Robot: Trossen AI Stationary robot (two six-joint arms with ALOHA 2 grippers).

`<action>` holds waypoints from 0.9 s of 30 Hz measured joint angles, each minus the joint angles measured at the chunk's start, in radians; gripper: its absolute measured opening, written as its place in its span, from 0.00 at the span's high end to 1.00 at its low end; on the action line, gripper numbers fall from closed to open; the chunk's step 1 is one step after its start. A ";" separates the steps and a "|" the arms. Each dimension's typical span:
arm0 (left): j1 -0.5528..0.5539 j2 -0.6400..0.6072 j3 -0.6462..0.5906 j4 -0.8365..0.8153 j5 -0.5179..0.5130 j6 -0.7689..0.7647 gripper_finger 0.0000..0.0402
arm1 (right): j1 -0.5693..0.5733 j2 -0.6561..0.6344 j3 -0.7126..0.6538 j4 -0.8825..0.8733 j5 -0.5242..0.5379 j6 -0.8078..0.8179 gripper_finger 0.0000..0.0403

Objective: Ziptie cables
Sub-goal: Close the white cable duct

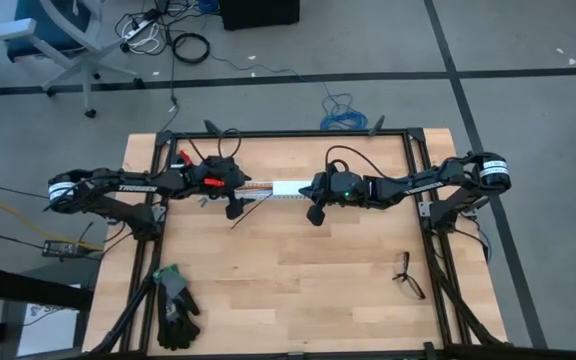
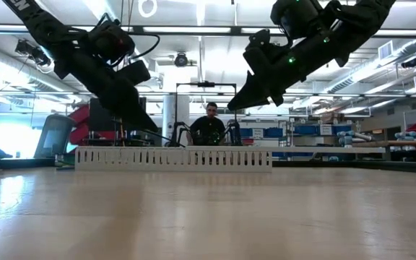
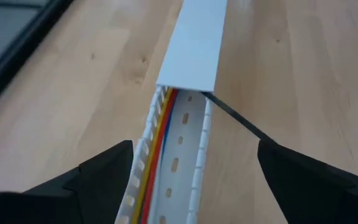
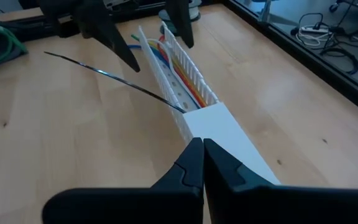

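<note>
I had the left tool (image 1: pixel 234 203) hanging over the open end of the long white slotted plastic duct (image 3: pixel 179 149) near the back middle of the pale wooden table (image 1: pixel 298 280), its two dark fingers (image 3: pixel 98 177) spread wide to either side of the channel and gripping nothing. Inside that channel lay the thin multicoloured wires (image 3: pixel 157 146), red, orange, yellow and blue, running lengthwise along one slotted wall and under the flat white cover (image 3: pixel 194 43) that closed the rest of the duct. The very thin black plastic ziptie (image 4: pixel 114 81) stuck out sideways from the duct right where the cover began, one end at the slotted wall and the other slanting free out over the table toward the front; neither tool touched it.

My right tool (image 4: pixel 202 163) hovered above the covered stretch of the duct with its fingers pressed together and empty, pointing along it toward the left one. From table height I saw both arms raised above the duct, and a person (image 2: pixel 209 126) sat in the room behind it. A pair of black-and-green gloves (image 1: pixel 175 305) and small dark-framed spectacles (image 1: pixel 406 275) lay near the table's front, well apart from the work.
</note>
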 joint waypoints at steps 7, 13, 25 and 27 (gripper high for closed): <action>-0.009 0.000 0.000 0.030 0.056 -0.034 0.11 | 0.000 0.000 0.000 0.026 0.000 0.000 1.00; -0.005 0.028 0.000 0.022 0.027 0.024 0.11 | -0.004 0.004 0.001 0.083 -0.040 0.000 1.00; -0.005 0.141 0.000 0.024 -0.129 0.101 0.11 | -0.010 0.005 0.001 0.089 -0.060 0.006 1.00; 0.001 0.149 0.000 0.022 -0.140 0.102 0.12 | -0.015 0.005 0.001 0.088 -0.071 0.008 1.00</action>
